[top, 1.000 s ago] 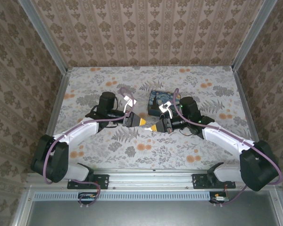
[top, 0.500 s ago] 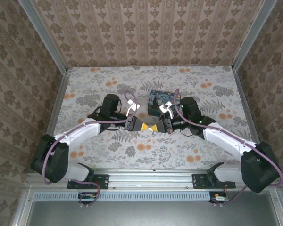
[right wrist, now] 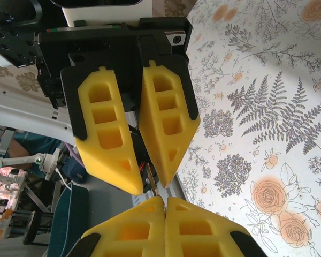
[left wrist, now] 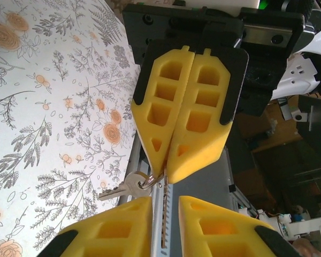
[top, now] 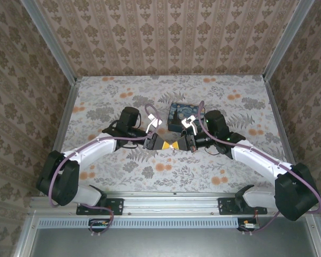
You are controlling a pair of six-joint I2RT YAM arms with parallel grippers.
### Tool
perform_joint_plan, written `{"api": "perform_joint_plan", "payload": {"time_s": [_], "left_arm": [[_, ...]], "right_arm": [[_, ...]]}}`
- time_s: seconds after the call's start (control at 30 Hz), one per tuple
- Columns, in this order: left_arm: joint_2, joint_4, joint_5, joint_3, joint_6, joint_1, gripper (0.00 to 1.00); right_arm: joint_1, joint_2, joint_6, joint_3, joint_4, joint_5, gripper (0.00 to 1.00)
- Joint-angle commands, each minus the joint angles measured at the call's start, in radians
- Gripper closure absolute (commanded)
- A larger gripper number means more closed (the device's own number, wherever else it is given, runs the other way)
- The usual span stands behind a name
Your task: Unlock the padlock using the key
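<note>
1. Left wrist view: right gripper point(left wrist: 166, 172) clenches the key point(left wrist: 122, 189) at its fingertips, above the floral table point(left wrist: 43, 107).
2. Left gripper point(left wrist: 165, 209), closing, has jaws slightly apart, tip to tip with it.

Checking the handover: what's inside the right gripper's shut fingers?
At the tip of the right gripper a small ring pokes out, a silver key dangling from it. A thin blade reaches toward the left gripper. What is pinched inside is covered.

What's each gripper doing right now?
Left gripper: open, a narrow gap, with the key between its fingers.
Right gripper: closed, holding the key.
</note>
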Motion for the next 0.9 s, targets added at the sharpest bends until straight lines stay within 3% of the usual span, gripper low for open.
{"api": "perform_joint_plan", "payload": {"time_s": [0.0,0.13,0.23,0.37,0.47,0.63,0.73,0.87], "left_arm": [[0.006,-0.003,0.027,0.028,0.020,-0.006,0.82],[0.004,-0.002,0.033,0.026,0.018,-0.006,1.00],[0.006,0.026,0.022,0.020,-0.032,-0.004,1.00],[0.014,0.271,0.028,-0.050,-0.299,0.029,1.00],[0.008,0.386,0.030,-0.086,-0.457,0.060,1.00],[-0.017,0.375,0.018,-0.068,-0.556,0.066,1.00],[-0.041,0.267,-0.008,-0.050,-0.539,0.078,1.00],[-0.066,0.163,-0.047,-0.045,-0.541,0.090,1.00]], "right_arm": [[-0.003,-0.015,-0.016,0.030,-0.007,0.001,1.00],[-0.002,-0.016,-0.018,0.034,-0.012,0.000,1.00],[-0.004,-0.015,-0.043,0.045,-0.043,0.007,1.00],[-0.009,-0.033,-0.212,0.095,-0.211,0.110,0.62],[-0.016,-0.066,-0.350,0.129,-0.279,0.252,0.50],[0.027,-0.121,-0.577,0.008,-0.014,0.328,0.45],[0.052,-0.142,-0.649,-0.071,0.164,0.435,0.46],[0.114,-0.141,-0.728,-0.075,0.208,0.580,0.47]]}}
